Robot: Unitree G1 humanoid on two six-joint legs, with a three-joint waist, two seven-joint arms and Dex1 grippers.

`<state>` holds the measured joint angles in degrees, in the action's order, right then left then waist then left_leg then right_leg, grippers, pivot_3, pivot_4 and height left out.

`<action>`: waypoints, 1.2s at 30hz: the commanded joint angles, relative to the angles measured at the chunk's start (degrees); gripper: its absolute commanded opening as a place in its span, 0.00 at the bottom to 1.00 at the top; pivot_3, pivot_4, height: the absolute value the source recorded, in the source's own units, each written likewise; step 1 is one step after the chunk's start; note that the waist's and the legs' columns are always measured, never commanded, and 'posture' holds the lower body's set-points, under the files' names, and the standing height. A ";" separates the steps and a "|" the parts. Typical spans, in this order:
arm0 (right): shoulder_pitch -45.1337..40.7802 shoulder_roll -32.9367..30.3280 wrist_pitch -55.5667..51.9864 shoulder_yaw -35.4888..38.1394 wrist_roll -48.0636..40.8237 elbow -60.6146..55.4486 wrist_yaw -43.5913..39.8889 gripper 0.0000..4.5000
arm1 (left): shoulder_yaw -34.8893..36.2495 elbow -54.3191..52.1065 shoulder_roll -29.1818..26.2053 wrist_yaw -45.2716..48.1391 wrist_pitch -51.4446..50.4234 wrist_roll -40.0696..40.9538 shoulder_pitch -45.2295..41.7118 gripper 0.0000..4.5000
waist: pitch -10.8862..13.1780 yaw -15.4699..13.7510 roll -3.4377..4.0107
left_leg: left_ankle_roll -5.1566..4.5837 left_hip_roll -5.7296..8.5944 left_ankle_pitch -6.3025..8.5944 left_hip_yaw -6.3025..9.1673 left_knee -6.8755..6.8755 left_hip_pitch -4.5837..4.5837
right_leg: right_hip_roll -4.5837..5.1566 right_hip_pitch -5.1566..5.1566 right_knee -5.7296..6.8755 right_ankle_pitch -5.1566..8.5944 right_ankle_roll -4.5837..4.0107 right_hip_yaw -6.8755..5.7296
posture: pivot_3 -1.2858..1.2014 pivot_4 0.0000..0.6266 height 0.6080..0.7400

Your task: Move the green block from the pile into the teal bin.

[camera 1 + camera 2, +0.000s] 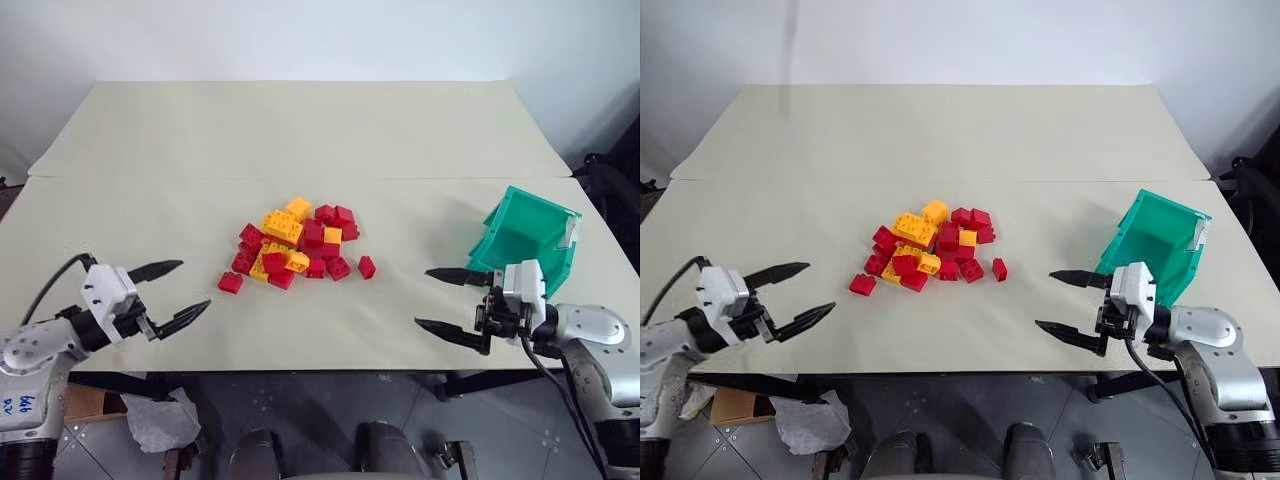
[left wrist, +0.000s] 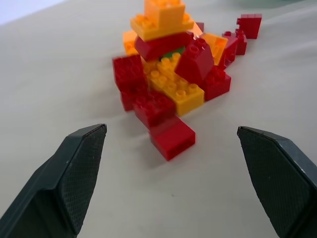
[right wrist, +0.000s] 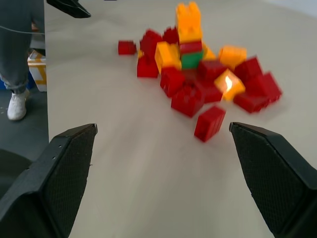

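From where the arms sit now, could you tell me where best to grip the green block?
Probably from the right gripper's side: the green block shows a bare face there, wedged mid-pile under red and orange bricks. Pinch its two side faces, likely after clearing those stacked on top.

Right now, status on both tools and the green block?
Left tool open, right tool open, both empty. Small dark-green plastic brick wedged in the red and yellow-orange brick pile, bricks stacked above. Teal plastic bin beside right tool.
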<state>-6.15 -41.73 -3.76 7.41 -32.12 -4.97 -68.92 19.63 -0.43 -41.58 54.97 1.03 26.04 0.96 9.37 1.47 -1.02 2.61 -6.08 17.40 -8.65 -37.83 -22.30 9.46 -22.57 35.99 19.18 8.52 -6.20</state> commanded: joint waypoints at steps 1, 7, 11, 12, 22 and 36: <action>-0.54 0.48 1.07 1.03 0.07 -0.65 -0.20 1.00 | 1.25 -1.42 -0.13 -0.39 0.51 0.22 -0.19 1.00 | 0.00 0.00 0.00 | 0.00 0.00 0.00 0.00 0.00 0.00 | 0.00 0.00 0.00 0.00 0.00 0.00 | 0.52 0.24 1.00; -2.76 3.12 0.26 0.24 -0.72 -1.70 1.23 1.00 | 1.69 -4.04 0.75 0.45 -4.87 5.47 0.31 1.00 | 0.00 0.13 0.00 | 0.00 0.00 0.00 -0.01 -0.01 0.01 | 0.00 0.00 0.01 0.00 0.00 0.00 | 0.52 0.24 1.00; -6.14 6.95 -2.39 -1.28 -2.30 -5.84 4.79 1.00 | 5.33 -2.30 2.72 0.39 -5.45 9.10 1.09 1.00 | 0.01 0.20 0.01 | 0.01 -0.01 -0.01 -0.01 -0.02 0.01 | 0.00 -0.02 0.06 0.00 0.00 0.00 | 0.52 0.24 1.00; -7.17 8.24 -3.18 -2.01 -2.60 -7.05 5.95 1.00 | 6.56 -1.13 3.39 0.23 -4.46 8.96 1.84 1.00 | 0.01 0.33 0.01 | 0.01 -0.02 -0.01 -0.01 -0.02 0.01 | 0.00 -0.02 0.07 0.00 0.00 0.00 | 0.52 0.24 1.00; -13.80 11.97 -8.72 -10.16 1.59 -10.15 10.56 0.86 | 13.90 -0.27 7.22 -1.95 -1.16 8.76 10.97 1.00 | 0.01 -0.16 -0.08 | -0.02 -0.04 0.04 0.01 -0.06 -0.03 | 0.00 -0.02 0.06 0.00 0.00 -0.02 | 0.52 0.24 1.00; -34.81 31.38 -12.04 -29.00 20.30 16.12 19.59 0.05 | 6.26 -10.70 6.98 -0.94 -4.53 8.09 9.61 1.00 | 0.01 1.85 -0.10 | 0.17 -0.19 -0.09 -0.11 -0.14 0.03 | -0.02 -0.29 0.97 0.02 -0.13 -0.08 | 0.52 0.24 1.00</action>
<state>-39.02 -9.90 -17.52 -23.20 -14.00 8.38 -50.75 25.26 -10.42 -34.17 53.99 -3.16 33.65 9.58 9.37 3.32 -1.12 2.78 -6.27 17.33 -8.76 -37.97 -22.27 9.44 -22.89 36.98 19.20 8.39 -6.28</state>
